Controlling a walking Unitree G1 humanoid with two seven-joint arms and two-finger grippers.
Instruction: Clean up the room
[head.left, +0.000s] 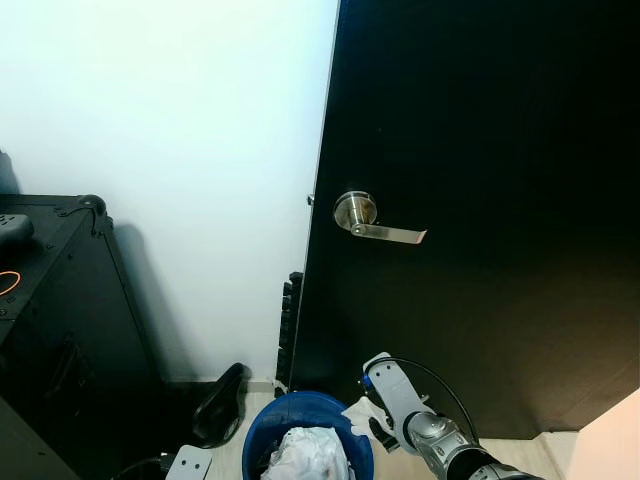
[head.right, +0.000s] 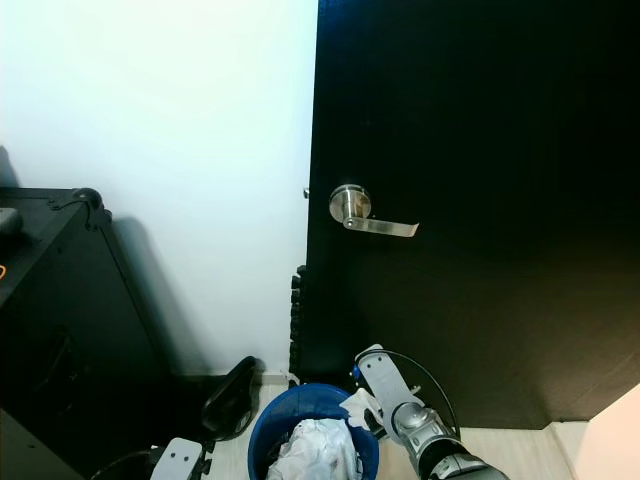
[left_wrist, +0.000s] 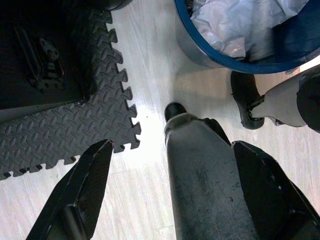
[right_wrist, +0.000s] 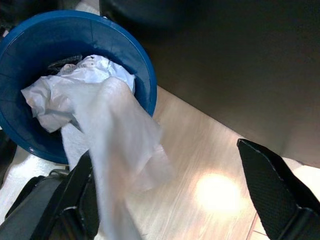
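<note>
While the right gripper (right_wrist: 170, 200) hangs just beside the blue bin (head.left: 262, 430), its two black fingers stand wide apart, and a white plastic sheet (right_wrist: 120, 150) drapes over one finger (right_wrist: 82, 200), separate from the crumpled white waste (head.left: 308, 452) piled inside the bin. The sheet is not actually pinched. Behind the bin stands a black door (head.left: 480, 150) with a silver lever handle (head.left: 375, 222). Low on the other side, the left gripper (left_wrist: 170, 190) hangs spread open and empty above pale floor and a grey foam mat (left_wrist: 75, 125).
</note>
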